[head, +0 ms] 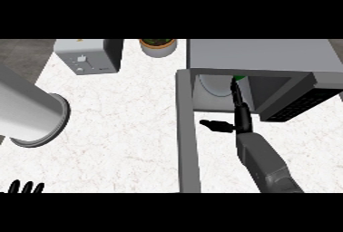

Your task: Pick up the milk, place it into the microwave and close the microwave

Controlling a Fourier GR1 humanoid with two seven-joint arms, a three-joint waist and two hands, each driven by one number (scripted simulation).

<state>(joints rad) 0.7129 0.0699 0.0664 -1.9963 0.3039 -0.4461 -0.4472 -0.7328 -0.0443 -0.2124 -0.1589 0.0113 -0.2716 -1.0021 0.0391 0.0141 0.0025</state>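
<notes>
At seven o'clock my left hand (23, 187) rests, fingers straight up. My right hand (240, 115) reaches into the boxy grey microwave (268, 56) at one o'clock. Its fingers are stretched flat and its thumb is splayed toward nine, gripping nothing. At its fingertips only a green bit of the milk (240, 79) shows, inside the cavity beside a round white plate (213, 86).
</notes>
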